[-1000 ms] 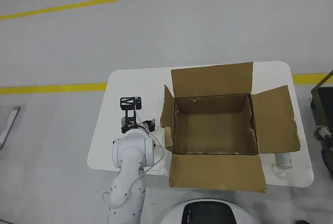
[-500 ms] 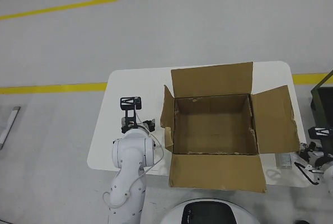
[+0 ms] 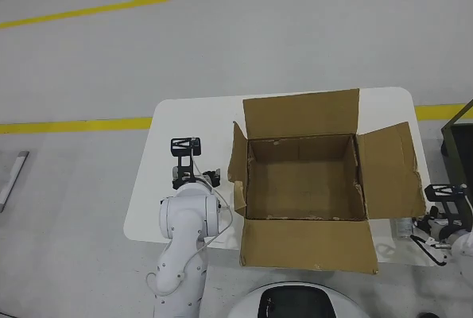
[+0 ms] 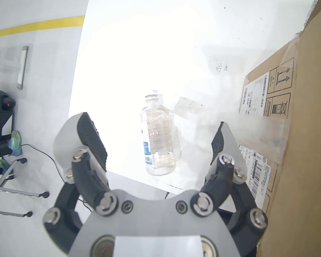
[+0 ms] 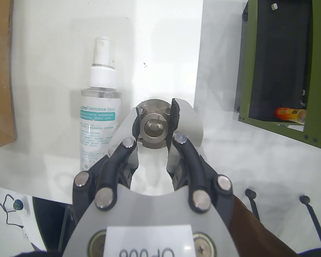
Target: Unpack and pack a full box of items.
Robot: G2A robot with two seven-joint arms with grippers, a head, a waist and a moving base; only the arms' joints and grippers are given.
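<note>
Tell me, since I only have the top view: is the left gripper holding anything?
Observer: No. The left gripper is open, above a clear bottle on the table.
Operator: And the right one?
Observer: The right gripper is shut on a round metal fitting.
Operator: What is that item beside it?
Observer: A spray bottle with a white collar and clear cap, next to the box flap.

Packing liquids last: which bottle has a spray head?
The white-labelled spray bottle beside the right gripper; the clear bottle by the left gripper has a plain neck.
</note>
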